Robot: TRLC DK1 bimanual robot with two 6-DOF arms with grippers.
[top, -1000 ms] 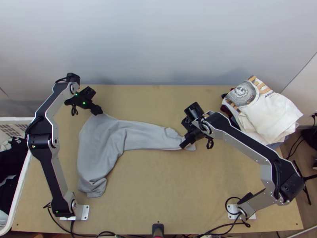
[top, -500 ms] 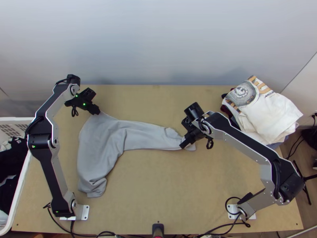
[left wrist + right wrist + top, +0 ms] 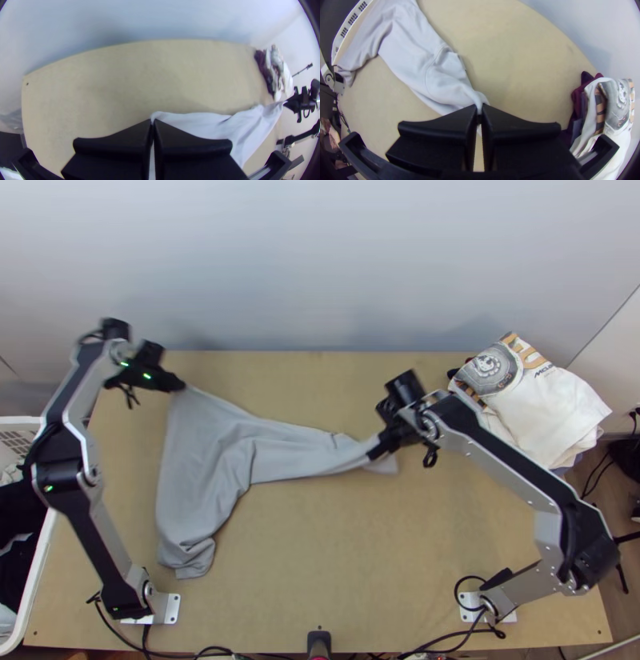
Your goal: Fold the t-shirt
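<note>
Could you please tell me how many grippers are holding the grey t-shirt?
2: the left gripper pinches a corner of the t-shirt toward the table's far left, and the right gripper its other end, nearer the clothes pile.

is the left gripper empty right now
No, the left gripper pinches a bit of the grey shirt between its fingers.

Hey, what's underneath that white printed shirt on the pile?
Edges of dark red cloth and bluish cloth peek out beneath the white printed shirt. The rest is covered, so I can't tell how many garments lie there.
</note>
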